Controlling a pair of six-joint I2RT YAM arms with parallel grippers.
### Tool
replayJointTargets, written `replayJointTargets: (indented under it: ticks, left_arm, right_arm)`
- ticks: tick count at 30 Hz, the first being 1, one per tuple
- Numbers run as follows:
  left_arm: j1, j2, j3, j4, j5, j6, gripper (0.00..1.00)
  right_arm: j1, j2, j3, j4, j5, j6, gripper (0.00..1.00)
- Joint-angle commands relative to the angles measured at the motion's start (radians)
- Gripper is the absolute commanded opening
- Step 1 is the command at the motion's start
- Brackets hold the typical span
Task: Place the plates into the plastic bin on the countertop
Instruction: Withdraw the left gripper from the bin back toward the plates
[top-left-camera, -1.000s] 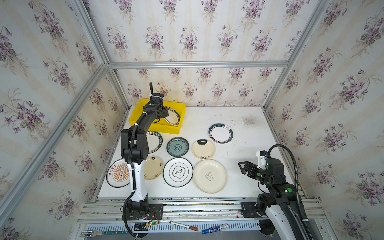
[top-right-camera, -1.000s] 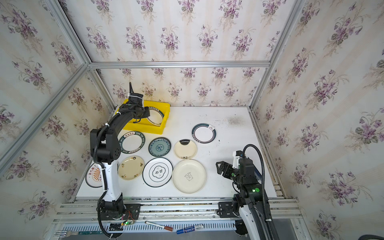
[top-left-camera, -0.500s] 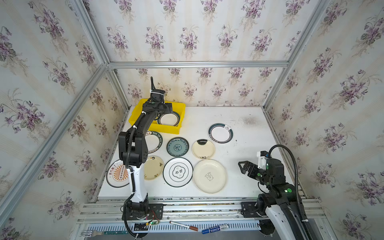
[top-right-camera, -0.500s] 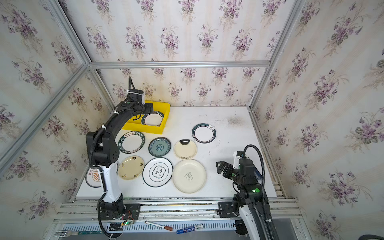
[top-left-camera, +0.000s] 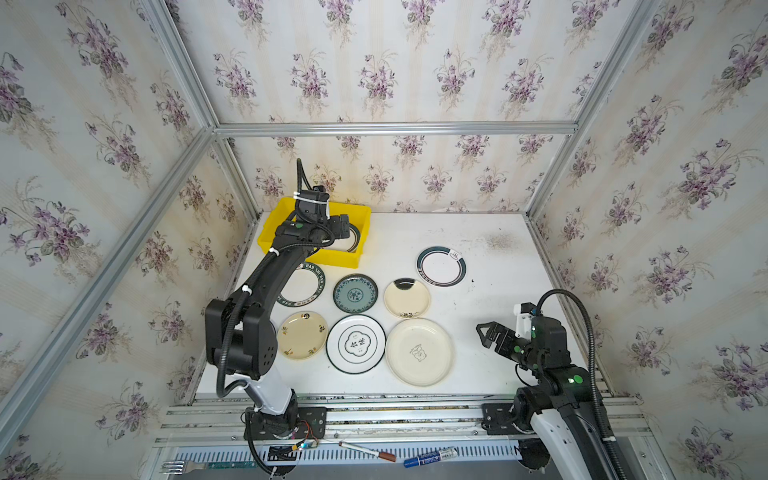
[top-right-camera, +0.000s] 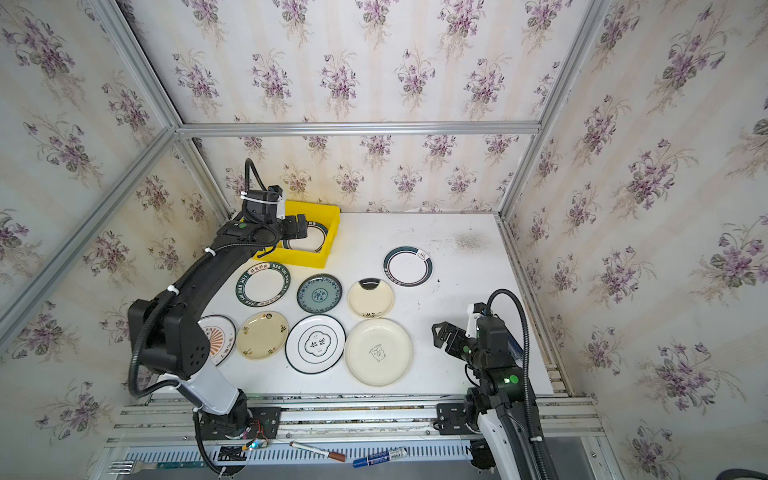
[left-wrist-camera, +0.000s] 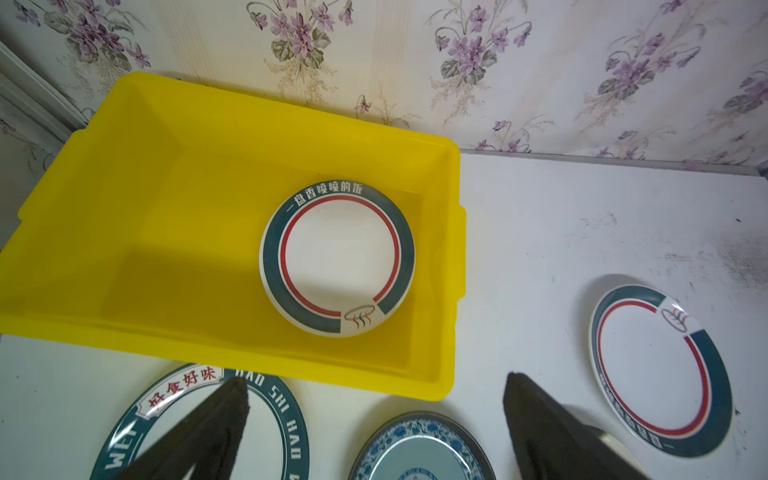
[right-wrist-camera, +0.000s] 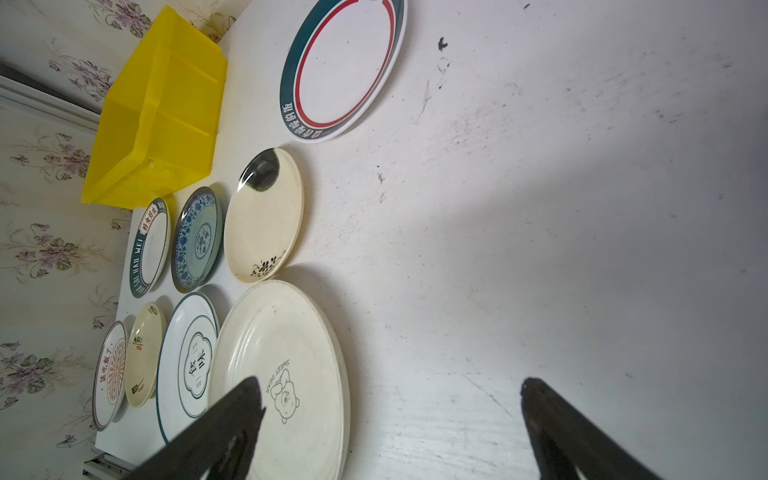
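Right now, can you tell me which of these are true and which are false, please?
1. One green-rimmed plate lies inside the yellow bin. True.
2. The left gripper is holding a plate. False: its jaws are open and empty, and it is up by the bin.
3. The teal patterned plate is in the bin. False: it lies on the countertop, outside the bin.
4. The right gripper is open and holds nothing. True.
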Motion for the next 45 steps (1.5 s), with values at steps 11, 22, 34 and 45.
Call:
replayJointTargets:
  ticks: [11, 22, 34, 45]
  left_arm:
    - [-0.144, -0.351, -0.319, 0.195, 0.074, -0.055, 1.0]
    - [-0.329, -0.653, -0.766, 0.402, 0.085, -0.131, 1.0]
    - [-0.466, -0.611, -0.966, 0.642, 0.19, -0.148, 1.0]
    - [-0.513, -0.626, -0.998, 0.649, 0.181, -0.15, 1.0]
  right_arm:
    - [-0.005, 0.134, -0.047, 0.158, -0.201, -0.018, 0.99]
    - [-0.004, 0.109, -0.061, 0.221, -0.229, 0.048, 0.99]
    - [-0.005, 0.326, -0.014, 0.42, -0.202, 0.018, 0.99]
    - [-0.003, 0.675, 0.121, 0.533, -0.245, -0.026, 0.89]
